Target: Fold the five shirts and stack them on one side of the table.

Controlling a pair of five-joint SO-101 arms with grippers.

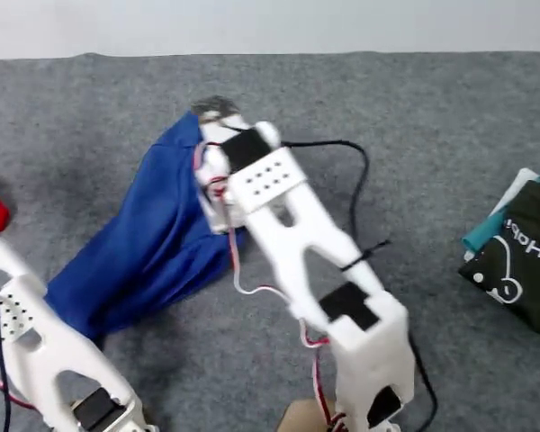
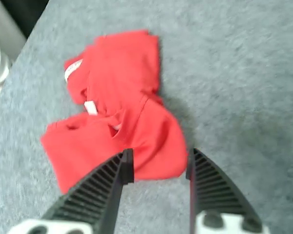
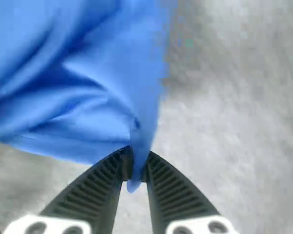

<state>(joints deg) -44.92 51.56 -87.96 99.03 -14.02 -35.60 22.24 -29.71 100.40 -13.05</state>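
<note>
My right gripper (image 3: 134, 163) is pinched tight on a thin edge of the blue shirt (image 1: 135, 261). The rest of that shirt lies in a rumpled heap near the middle of the grey table (image 1: 432, 117). My left gripper (image 2: 158, 163) has its fingers apart with nothing in them. It hangs over the red shirt (image 2: 117, 126), which lies crumpled at the left side of the table.

What could go wrong? I think the blue cloth could slip out, because I hold only a little bit of it. If I pull, the heap may drag along in a lump, and the fold would come out crooked. My left gripper might catch just one layer of the red shirt and bunch it up more.

Now I count. There is one blue shirt and one red shirt. At the right edge is a pile with a black shirt (image 1: 522, 261) on top and a teal shirt (image 1: 481, 236) peeking out under it. A pale bit (image 1: 520, 178) shows there too, but I cannot tell if it is another shirt. I have two arms and two grippers.
</note>
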